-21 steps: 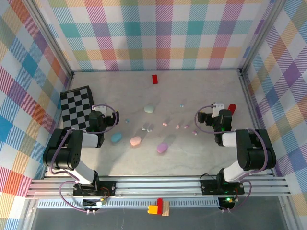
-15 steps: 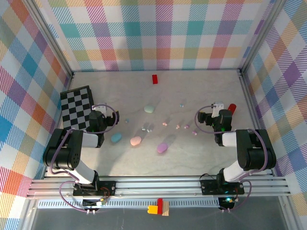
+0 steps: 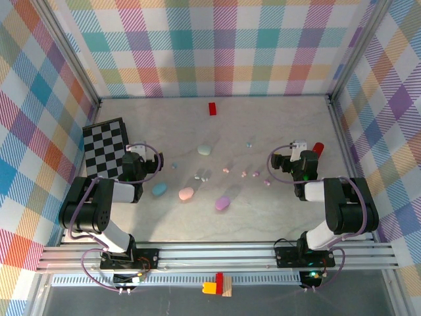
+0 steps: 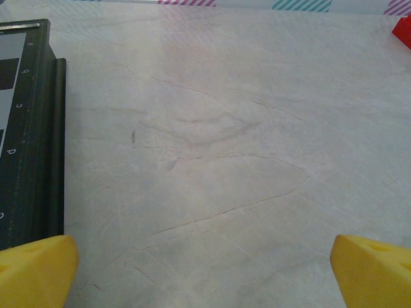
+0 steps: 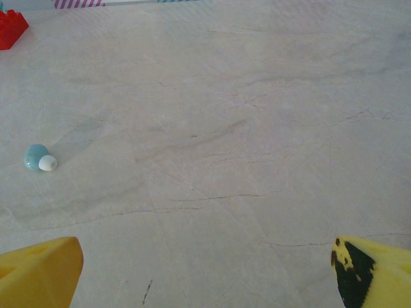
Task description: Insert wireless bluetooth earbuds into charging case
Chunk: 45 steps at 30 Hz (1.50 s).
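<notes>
Plaid walls (image 3: pixel 217 46) on 3 sides, pale marbled table (image 3: pixel 263 220) below. Checkerboard (image 3: pixel 105 148) sits just left of the L gripper (image 4: pixel 205 276), its dark edge running alongside the left finger. L jaws are released and spread wide, yellow fingertips (image 4: pixel 35 269) well apart, only bare table btwn them. R gripper (image 5: pixel 205 276) is the same: jaws wide, nothing grasped.

Pebble cases lie btwn the two grippers, nearer the L one:
- mint case (image 3: pixel 204 150): right of the L jaws, abt level w/ them
- blue case (image 3: pixel 159 189): just right of the L jaws and behind them
- pink case (image 3: pixel 186 193): beside the blue one
- lilac case (image 3: pixel 222 203): further right

Red block (image 3: pixel 212 108) is far ahead, btwn both jaws' lines. A small red piece (image 3: pixel 318 149) sits just right of the R gripper.

Buds (image 3: pixel 243 174) lie loose on the table in a scattered row left of the R jaws, outside the cases. One blue bud (image 5: pixel 38 158) w/ a white tip is ahead-left of the R jaws, apart from them.
</notes>
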Motion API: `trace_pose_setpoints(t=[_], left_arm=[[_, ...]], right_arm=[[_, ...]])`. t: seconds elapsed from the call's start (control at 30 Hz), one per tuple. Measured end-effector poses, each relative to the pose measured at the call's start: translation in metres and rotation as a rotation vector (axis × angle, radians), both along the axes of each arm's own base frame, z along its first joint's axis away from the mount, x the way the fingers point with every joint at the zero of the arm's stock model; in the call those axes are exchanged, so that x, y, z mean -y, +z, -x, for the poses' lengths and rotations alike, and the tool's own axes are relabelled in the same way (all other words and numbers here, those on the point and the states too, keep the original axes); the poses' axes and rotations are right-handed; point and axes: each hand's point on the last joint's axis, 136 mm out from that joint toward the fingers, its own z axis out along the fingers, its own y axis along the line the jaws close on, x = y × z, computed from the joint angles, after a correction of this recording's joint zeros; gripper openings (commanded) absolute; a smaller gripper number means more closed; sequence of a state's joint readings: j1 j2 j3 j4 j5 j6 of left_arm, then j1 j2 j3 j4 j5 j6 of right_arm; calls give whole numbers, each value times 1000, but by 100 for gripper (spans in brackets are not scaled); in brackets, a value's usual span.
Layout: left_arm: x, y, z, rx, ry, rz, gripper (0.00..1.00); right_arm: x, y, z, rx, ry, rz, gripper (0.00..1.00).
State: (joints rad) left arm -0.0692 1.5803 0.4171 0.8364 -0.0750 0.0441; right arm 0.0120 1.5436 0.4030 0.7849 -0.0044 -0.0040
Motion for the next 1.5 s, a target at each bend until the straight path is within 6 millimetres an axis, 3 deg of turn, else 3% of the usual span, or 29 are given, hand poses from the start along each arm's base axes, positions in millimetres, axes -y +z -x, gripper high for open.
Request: trace_pose_setpoints(t=[0.3, 0.4, 0.57, 0.77, 0.93, 1.13, 1.23, 1.37, 1.5], left_arm=[[-5, 4, 1, 7, 30, -9, 100], [-5, 22, 5, 37, 39, -14, 100], [9, 75, 15, 152, 10, -39, 100], [59, 105, 28, 175, -138, -101, 100], [126, 116, 47, 148, -363, -128, 100], [212, 104, 95, 52, -648, -129, 100], [241, 90, 120, -18, -742, -114, 100], [265, 70, 142, -123, -797, -77, 100], [273, 52, 144, -225, -780, -52, 100]], right_arm=[[2, 5, 1, 4, -10, 0, 99], [3, 24, 4, 33, -18, 0, 99], [5, 66, 13, 105, -43, -33, 99], [-3, 104, 32, 151, -45, -167, 99], [-25, 114, 54, 102, -12, -333, 99], [-64, 95, 85, -91, 59, -506, 99], [-82, 83, 102, -193, 99, -556, 99], [-101, 66, 122, -322, 143, -595, 99], [-114, 53, 136, -415, 171, -606, 99]])
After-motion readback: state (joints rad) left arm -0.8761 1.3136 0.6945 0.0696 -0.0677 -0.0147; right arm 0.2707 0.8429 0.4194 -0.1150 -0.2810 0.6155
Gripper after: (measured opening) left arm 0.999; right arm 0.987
